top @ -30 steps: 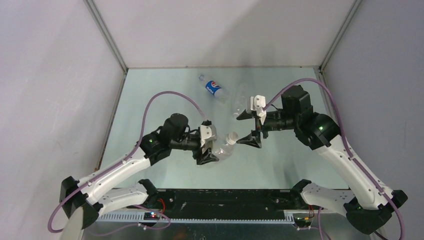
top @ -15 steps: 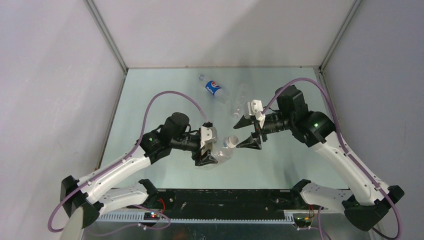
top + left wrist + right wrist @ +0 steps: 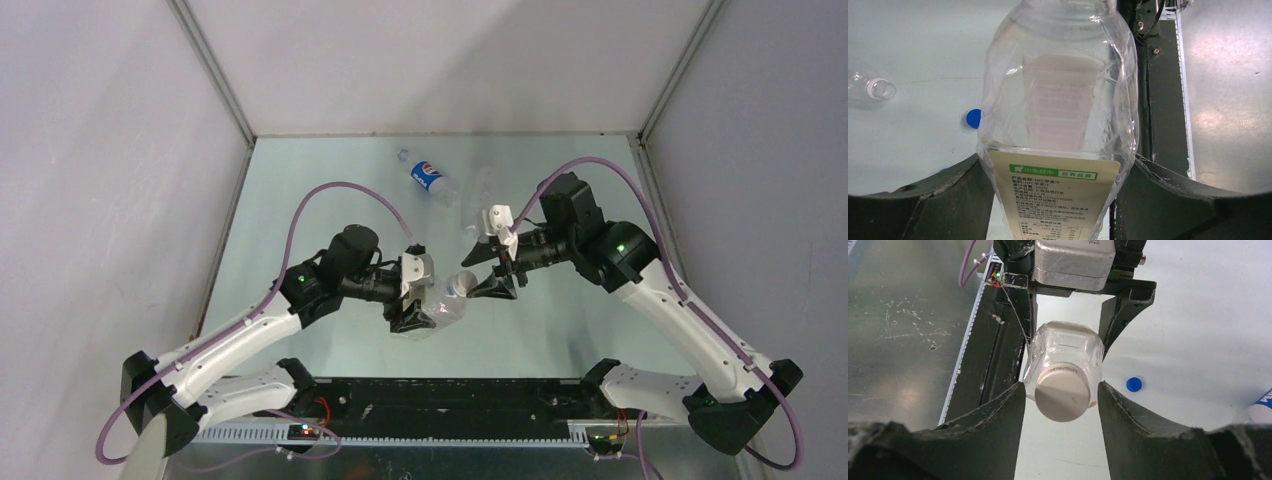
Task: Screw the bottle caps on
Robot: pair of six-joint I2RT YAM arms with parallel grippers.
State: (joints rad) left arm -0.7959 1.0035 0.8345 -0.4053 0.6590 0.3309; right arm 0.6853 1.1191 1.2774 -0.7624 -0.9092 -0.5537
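My left gripper (image 3: 424,296) is shut on the white/yellow-labelled bottle (image 3: 446,306) and holds it tilted above the table, neck toward the right arm. In the left wrist view the fingers (image 3: 948,200) clamp its labelled body (image 3: 1058,100). A white cap (image 3: 461,284) sits on its neck. My right gripper (image 3: 473,262) is open. In the right wrist view (image 3: 1060,386) its jaws stand either side of the white cap (image 3: 1063,397), with a small gap on each side. A blue cap (image 3: 1133,384) lies on the table, also in the left wrist view (image 3: 974,118).
The Pepsi bottle (image 3: 428,177) lies at the back of the table, its end showing in the right wrist view (image 3: 1262,408). The plain clear bottle (image 3: 479,196) lies beside it, partly behind my right gripper, its open neck in the left wrist view (image 3: 879,89).
My right gripper has moved left and nearer, from apart from the bottle to its open jaws straddling the white cap. The left gripper and its bottle have barely moved.
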